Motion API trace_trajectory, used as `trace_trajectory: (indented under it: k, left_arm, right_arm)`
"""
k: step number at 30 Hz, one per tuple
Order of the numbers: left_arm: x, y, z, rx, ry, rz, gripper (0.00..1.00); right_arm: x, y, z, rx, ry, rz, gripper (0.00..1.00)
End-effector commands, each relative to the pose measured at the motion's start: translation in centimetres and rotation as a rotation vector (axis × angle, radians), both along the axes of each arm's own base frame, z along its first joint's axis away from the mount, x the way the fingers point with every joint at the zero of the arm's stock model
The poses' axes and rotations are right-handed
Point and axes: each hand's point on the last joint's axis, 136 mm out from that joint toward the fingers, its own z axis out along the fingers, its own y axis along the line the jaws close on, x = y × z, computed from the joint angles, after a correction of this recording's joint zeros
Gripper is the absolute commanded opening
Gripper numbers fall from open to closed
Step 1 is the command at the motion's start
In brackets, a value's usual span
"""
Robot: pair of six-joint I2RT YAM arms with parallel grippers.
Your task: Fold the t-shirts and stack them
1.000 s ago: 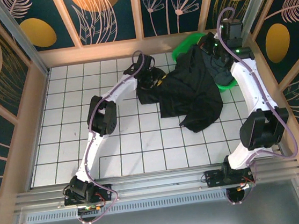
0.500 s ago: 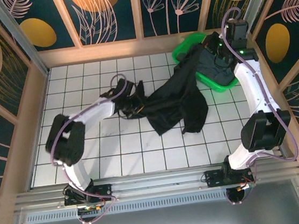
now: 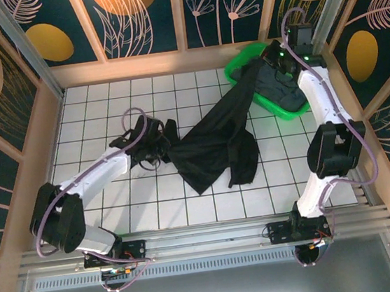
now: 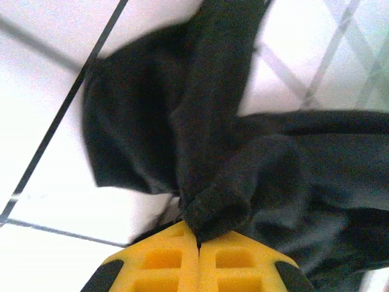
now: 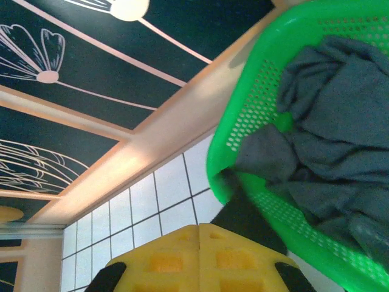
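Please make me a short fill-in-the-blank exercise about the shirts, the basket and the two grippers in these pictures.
1. The basket holding the grey t-shirt is ___ in colour.
2. The left gripper and the right gripper, each pinching the black t-shirt, are ___ (open or shut).
3. The tiles of the table are ___ in colour.

Missing words: green; shut; white.

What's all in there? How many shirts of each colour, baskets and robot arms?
black t-shirt: 1
grey t-shirt: 1, bunched in the basket
green basket: 1
Robot arms: 2, the left arm and the right arm
Total: 5
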Motion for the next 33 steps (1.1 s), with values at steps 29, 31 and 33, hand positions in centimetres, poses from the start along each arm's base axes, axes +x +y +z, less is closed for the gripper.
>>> trace_trajectory:
  k: [29,31,33]
  left_arm:
    - [-5.6,4.9,-7.9,0.12,0.119,-0.072,0.1]
    - [-5.9,5.4,-7.4,0.147,0.109,-0.082,0.39]
    - [-5.7,6.5,-5.8,0.2,0.085,-0.053,0.62]
  right_arm:
    - [4.4,12.4,-3.1,0.039,0.057,0.175,0.0]
    - [3.6,11.9,-4.0,0.013,0.08,0.164,0.0]
    - [2.6,11.6,-4.7,-0.005,0.096,0.161,0.0]
